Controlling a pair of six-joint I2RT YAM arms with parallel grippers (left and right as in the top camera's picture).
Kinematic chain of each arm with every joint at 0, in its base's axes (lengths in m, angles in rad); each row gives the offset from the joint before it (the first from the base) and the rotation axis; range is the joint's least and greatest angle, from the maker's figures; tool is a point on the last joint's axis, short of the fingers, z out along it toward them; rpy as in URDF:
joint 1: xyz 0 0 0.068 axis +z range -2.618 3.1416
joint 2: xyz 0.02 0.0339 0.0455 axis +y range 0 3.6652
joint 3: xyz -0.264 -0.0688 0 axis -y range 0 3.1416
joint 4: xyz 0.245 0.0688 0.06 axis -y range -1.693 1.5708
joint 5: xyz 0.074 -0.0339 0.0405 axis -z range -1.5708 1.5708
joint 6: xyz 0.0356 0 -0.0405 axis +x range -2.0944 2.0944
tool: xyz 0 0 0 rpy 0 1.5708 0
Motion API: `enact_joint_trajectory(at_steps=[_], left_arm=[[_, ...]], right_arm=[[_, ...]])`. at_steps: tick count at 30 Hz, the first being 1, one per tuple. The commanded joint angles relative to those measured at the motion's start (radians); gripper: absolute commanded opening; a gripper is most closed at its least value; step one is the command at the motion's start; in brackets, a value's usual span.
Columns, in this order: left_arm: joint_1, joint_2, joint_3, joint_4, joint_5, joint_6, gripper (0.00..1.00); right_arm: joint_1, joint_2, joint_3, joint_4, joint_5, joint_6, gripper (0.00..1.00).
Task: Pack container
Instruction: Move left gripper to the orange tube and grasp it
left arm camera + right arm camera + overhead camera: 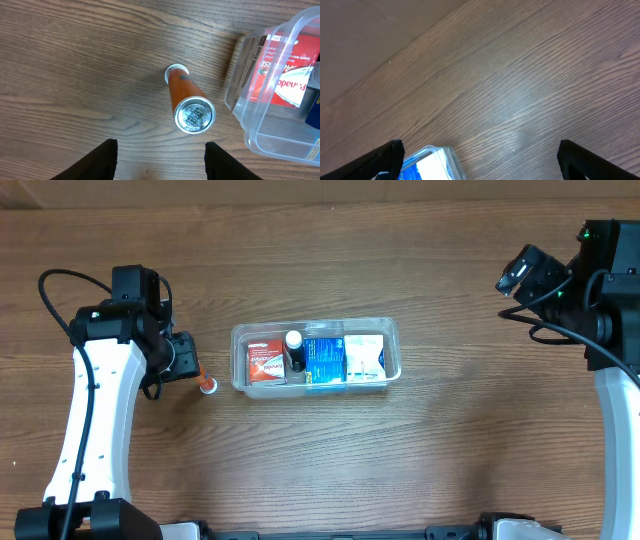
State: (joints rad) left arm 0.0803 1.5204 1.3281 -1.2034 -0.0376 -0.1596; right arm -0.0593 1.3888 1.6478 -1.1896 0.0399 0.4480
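My left hand [161, 162], partly open, hangs over an orange bottle [189, 102] standing upright on the wooden surface [75, 75] just beside the clear container [394, 350] at the surface's middle, seemingly the last item to pack, while my right hand [480, 162] idles far off, spread wide.

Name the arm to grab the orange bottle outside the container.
Left. Its jaws stand open right at the orange bottle; the right arm sits far beyond the container.
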Motion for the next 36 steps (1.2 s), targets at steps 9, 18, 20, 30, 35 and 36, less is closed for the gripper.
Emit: enact_joint_trajectory(at_steps=[9,18,20,30,35,36], left_arm=[[-0.002,0.09,0.0,0.101,0.061,0.071,0.57],[-0.006,0.168,0.0,0.12,0.087,0.093,0.41],[-0.02,0.168,0.0,0.111,0.108,0.093,0.38],[-0.055,0.154,0.069,0.01,0.076,0.082,0.09],[-0.091,0.105,0.451,-0.266,0.051,0.124,0.05],[-0.136,0.092,0.526,-0.305,0.057,0.129,0.04]], right_arm=[[-0.004,-0.014,0.008,0.006,-0.001,0.0,1.0],[-0.004,-0.014,0.008,0.006,-0.001,0.0,1.0],[-0.004,-0.014,0.008,0.006,-0.001,0.0,1.0],[-0.004,-0.014,0.008,0.006,-0.001,0.0,1.0],[-0.004,-0.014,0.008,0.006,-0.001,0.0,1.0],[-0.004,-0.014,0.008,0.006,-0.001,0.0,1.0]])
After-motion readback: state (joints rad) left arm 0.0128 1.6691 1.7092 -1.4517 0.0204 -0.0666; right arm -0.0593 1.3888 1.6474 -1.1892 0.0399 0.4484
